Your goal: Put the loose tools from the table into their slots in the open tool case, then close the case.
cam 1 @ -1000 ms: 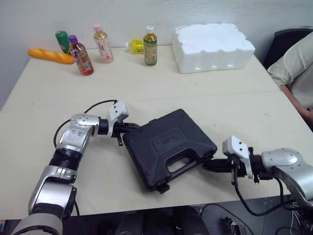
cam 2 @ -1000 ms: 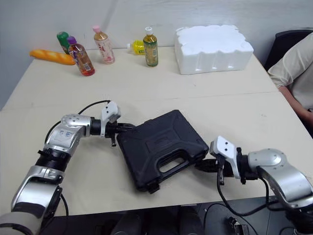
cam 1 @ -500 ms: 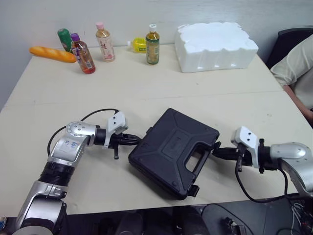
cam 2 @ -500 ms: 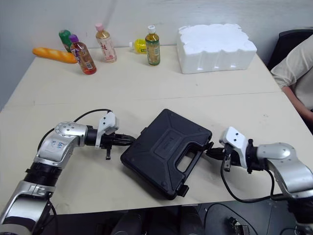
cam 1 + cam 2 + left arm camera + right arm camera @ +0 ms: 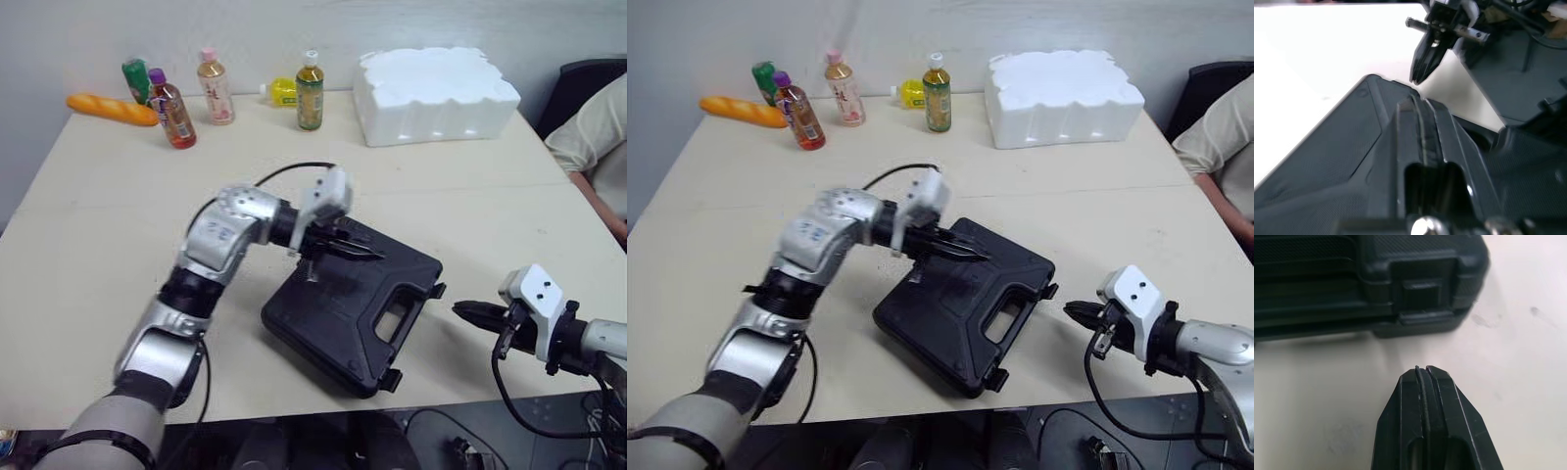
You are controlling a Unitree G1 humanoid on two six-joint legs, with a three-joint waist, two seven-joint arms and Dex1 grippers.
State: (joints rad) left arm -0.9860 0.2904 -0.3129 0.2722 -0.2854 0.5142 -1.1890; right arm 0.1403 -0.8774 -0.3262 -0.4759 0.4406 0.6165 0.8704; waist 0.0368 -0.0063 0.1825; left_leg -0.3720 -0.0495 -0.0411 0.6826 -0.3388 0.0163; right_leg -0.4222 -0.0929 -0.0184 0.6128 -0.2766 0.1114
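The black tool case (image 5: 353, 308) lies shut near the table's front edge, handle side toward me and to the right. My left gripper (image 5: 375, 256) is shut and empty, its tips low over the back part of the lid. The left wrist view looks along its closed fingers (image 5: 1422, 127) over the case lid (image 5: 1327, 156). My right gripper (image 5: 458, 309) is shut and empty, a short gap to the right of the case. The right wrist view has its tips (image 5: 1422, 369) pointing at a latch (image 5: 1422, 289) on the case edge. I see no loose tools.
Several bottles (image 5: 214, 86) and a bread loaf (image 5: 111, 109) stand along the table's far left. A white foam box (image 5: 436, 93) sits at the far right. A person's arm (image 5: 593, 137) is beside the table's right edge.
My left arm rose from the case's left edge and swung right over the lid. My right gripper drew back rightward off the case. The case turned handle-right earlier and now lies still.
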